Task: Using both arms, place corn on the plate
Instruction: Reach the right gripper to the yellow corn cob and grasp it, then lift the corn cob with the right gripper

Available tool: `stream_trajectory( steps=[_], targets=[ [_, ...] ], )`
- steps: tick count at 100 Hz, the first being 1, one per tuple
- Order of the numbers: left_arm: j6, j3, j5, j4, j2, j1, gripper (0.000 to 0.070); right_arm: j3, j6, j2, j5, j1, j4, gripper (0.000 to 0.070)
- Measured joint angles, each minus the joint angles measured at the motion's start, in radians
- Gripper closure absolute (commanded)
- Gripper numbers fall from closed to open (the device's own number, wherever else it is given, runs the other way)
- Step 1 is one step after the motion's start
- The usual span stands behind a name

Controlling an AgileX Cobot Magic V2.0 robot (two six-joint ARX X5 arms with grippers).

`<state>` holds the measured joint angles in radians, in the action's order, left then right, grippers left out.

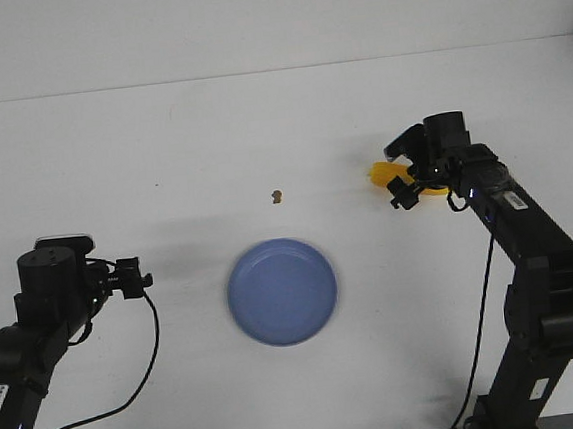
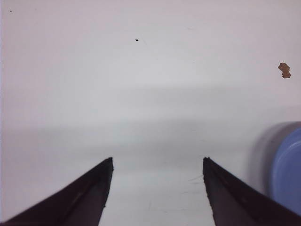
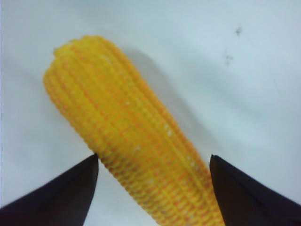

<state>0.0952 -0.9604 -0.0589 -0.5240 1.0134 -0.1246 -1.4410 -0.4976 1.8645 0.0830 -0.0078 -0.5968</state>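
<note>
The bright yellow ribbed corn cob [image 3: 136,141] lies on the white table [image 1: 159,135] between the right black pointed gripper's [image 3: 153,162] wide-spread fingers, neither visibly touching it.

The corn [image 3: 136,146] is bright yellow with orange-tinged rows of kernels. The plate [image 1: 281,291] is plain light blue. Both arms, left [image 1: 35,317] and right [image 1: 533,283], are black. The table [image 1: 159,135] is white, with a small brown speck [image 1: 277,195] at the plate's 12 o'clock.
</note>
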Motion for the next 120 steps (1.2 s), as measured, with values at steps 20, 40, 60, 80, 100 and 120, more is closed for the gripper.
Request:
stream_trajectory(
  steps=[20, 40, 60, 80, 100, 120],
  targets=[
    [0.000, 0.000, 0.000, 0.000, 0.000, 0.000, 0.0310, 0.000, 0.020, 0.014, 0.050, -0.035, 0.005, 0.0204],
    [0.000, 0.000, 0.000, 0.000, 0.000, 0.000, 0.0310, 0.000, 0.039, 0.016, 0.088, -0.056, -0.005, 0.0298],
    [0.000, 0.000, 0.000, 0.000, 0.000, 0.000, 0.0310, 0.000, 0.047, 0.024, 0.099, -0.053, -0.019, 0.0506],
    [0.000, 0.000, 0.000, 0.000, 0.000, 0.000, 0.0310, -0.002, 0.051, 0.024, 0.123, -0.052, -0.029, 0.0622],
    [0.000, 0.000, 0.000, 0.000, 0.000, 0.000, 0.0310, -0.002, 0.091, 0.022, 0.187, -0.052, -0.050, 0.0622],
    [0.000, 0.000, 0.000, 0.000, 0.000, 0.000, 0.0310, -0.002, 0.135, -0.051, 0.267, -0.027, -0.101, 0.0622]
  ],
)
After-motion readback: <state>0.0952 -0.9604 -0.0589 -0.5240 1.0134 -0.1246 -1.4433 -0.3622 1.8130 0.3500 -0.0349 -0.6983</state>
